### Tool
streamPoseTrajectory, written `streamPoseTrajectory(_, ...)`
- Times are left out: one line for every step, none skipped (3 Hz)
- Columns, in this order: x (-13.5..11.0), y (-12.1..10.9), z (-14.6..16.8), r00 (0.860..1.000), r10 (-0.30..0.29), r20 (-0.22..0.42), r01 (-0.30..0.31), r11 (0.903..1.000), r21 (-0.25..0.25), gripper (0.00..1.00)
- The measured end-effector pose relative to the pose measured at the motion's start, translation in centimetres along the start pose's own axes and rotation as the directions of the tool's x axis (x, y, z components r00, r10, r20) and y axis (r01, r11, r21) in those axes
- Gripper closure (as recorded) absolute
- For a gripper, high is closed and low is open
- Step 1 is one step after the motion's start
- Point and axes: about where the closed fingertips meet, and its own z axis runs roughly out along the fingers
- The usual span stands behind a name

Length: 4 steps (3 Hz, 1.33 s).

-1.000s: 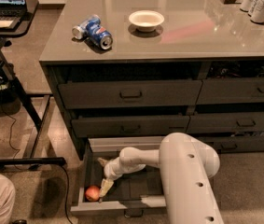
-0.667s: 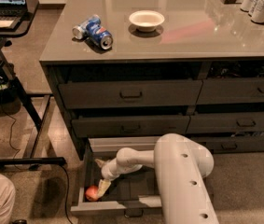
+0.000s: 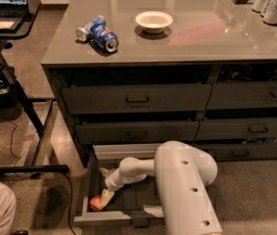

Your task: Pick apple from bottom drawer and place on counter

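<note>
Careful: the small round red-orange apple lies in the front-left corner of the deep dark grey bottom drawer, close to both walls. The pale two-finger gripper is just beside it, and it is open and does not have hold. A nudge could wedge the apple in the corner or roll it away. On the lift, mind the dark drawer fronts above. The glossy grey-brown counter has room right of the white bowl.
</note>
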Motion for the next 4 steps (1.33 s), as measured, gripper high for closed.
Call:
streamPoseTrajectory(0.8, -0.1, 0.6, 0.998, 0.057, -0.014, -0.057, 0.9984, 0.006, 0.0)
streamPoseTrajectory(0.8, 0.3, 1.0, 0.996, 0.093, -0.002, -0.093, 0.9956, -0.014, 0.0)
streamPoseTrajectory(0.5, 0.8, 1.5, 0.992, 0.122, 0.022, -0.12, 0.991, -0.058, 0.0)
streamPoseTrajectory(0.3, 1.5, 2.5, 0.988, 0.149, 0.041, -0.145, 0.9858, -0.084, 0.0)
